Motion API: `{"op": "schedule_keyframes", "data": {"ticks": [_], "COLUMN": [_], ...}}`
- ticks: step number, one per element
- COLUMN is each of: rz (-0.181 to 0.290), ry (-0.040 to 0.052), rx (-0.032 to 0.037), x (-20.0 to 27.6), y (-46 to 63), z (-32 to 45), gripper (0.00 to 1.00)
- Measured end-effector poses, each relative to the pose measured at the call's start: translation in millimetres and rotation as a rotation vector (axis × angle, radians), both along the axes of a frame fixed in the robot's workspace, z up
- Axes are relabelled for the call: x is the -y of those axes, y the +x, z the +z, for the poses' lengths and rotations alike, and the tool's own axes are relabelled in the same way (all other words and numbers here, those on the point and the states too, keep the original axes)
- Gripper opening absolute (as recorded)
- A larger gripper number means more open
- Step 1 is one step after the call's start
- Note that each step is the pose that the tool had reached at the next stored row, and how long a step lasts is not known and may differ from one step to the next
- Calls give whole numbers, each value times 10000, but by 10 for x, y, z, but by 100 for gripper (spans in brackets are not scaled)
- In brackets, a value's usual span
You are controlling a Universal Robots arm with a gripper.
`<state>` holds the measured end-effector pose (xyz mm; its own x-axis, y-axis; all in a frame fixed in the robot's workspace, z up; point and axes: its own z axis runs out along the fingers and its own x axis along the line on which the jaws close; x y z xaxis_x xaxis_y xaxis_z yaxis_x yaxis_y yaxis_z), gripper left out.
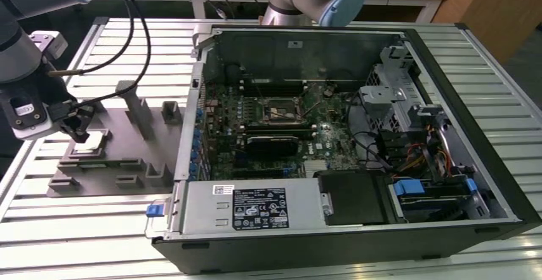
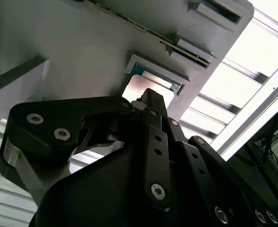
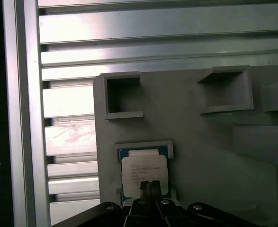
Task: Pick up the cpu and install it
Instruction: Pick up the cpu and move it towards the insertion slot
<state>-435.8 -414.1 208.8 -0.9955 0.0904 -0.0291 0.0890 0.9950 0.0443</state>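
Observation:
The cpu (image 1: 94, 141) is a small pale silver square lying flat in a recess of the grey fixture plate (image 1: 114, 166), at the exterior view's left. My gripper (image 1: 80, 134) hangs right over the chip's edge. In the first wrist view the two fingertips (image 3: 150, 187) are pressed together over the near edge of the cpu (image 3: 142, 169), which has a tan and blue rim. The second wrist view shows the black finger linkages meeting at the gripper (image 2: 148, 96) tip, just in front of the cpu (image 2: 138, 86). The chip sits level in its nest.
An open computer case (image 1: 440, 166) lies at the exterior view's right, with the black square socket (image 1: 280, 110) on its green motherboard. Upright blocks (image 1: 136, 108) rise from the fixture plate between my gripper and the case. A ribbed aluminium table (image 1: 76, 229) lies underneath.

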Motion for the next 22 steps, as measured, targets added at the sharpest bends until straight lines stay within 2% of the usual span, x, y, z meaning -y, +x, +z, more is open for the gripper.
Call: {"op": "schedule_keyframes", "data": {"ticks": [3, 8, 17, 19, 22], "rz": [7, 43, 45, 45, 45], "ry": [0, 29, 30, 30, 30], "rx": [0, 1, 0, 0, 0], "x": [0, -1, -5, -6, -7], "y": [-1, -11, -15, -15, -16], "z": [-47, -83, -87, -88, -89], "gripper": [11, 11, 11, 23, 29]}}
